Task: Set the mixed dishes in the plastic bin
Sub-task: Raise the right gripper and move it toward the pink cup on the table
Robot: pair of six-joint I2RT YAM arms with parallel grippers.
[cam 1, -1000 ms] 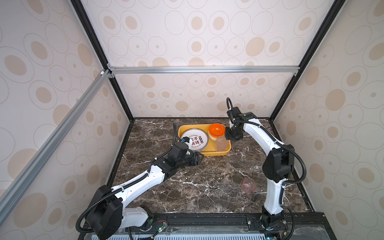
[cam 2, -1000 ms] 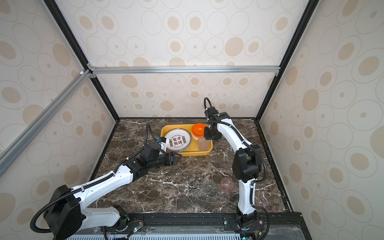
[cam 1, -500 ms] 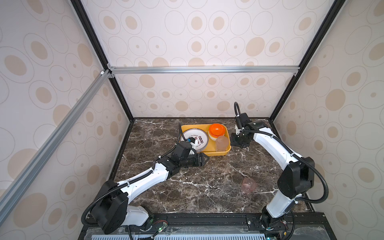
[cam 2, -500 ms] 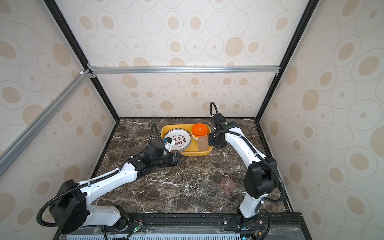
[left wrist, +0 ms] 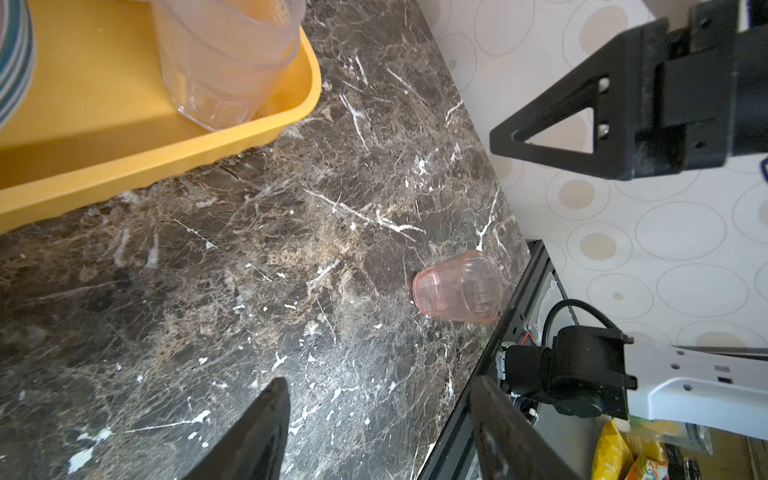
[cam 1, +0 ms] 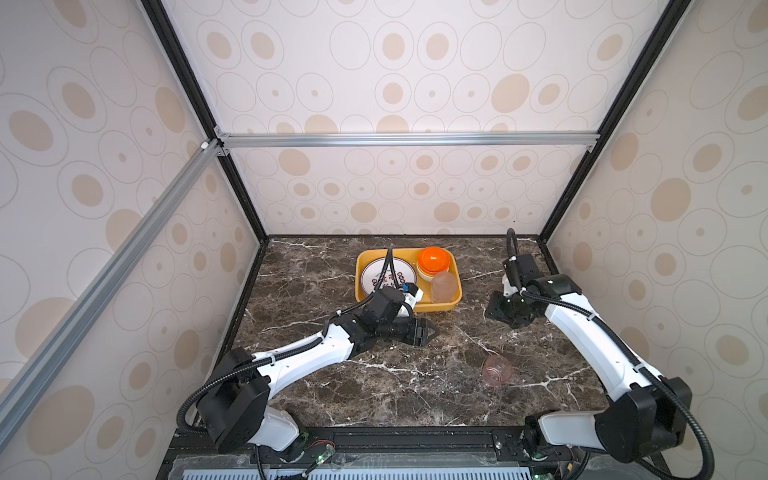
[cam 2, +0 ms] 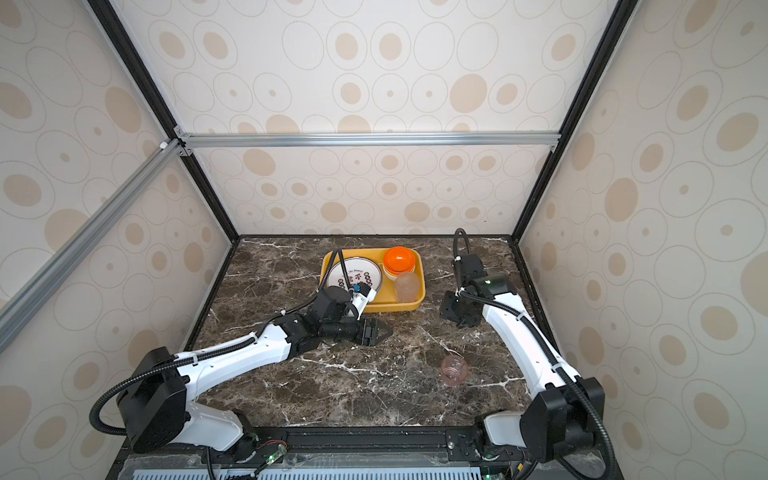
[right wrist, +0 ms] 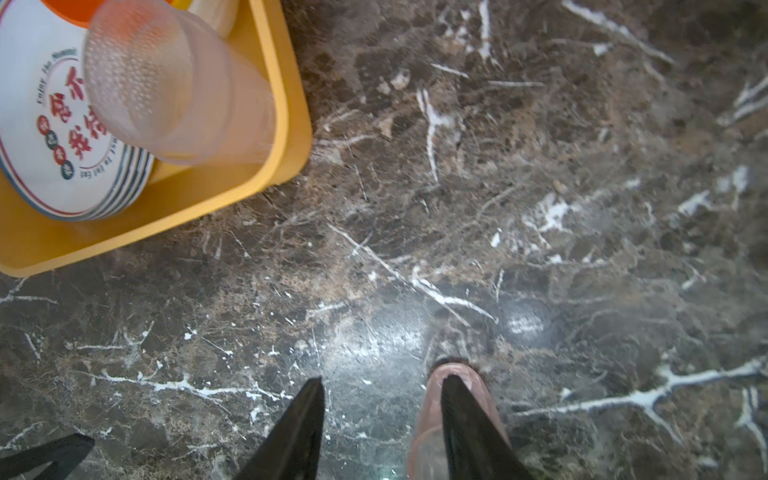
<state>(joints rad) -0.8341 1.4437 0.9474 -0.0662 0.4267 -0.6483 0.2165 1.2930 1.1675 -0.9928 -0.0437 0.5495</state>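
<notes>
1. A dark brown marble-patterned desk (cam 1: 415, 395), streaked with white veins, carries the scene.
2. A shallow yellow-orange plastic bin (cam 1: 440, 308) sits flat on the desk toward the back, near the middle.
3. A small translucent pink cup (cam 1: 496, 370) rests alone on the bare stone nearer the front and to the right, well apart from the bin. Whether it is upright is hard to tell.

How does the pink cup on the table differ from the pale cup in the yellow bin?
The pink cup stands alone on the table, outside the bin; the pale cup stands inside it, beside the bowl. The pink cup is rosy, the pale cup nearly colourless. Both are translucent and unheld.
</notes>
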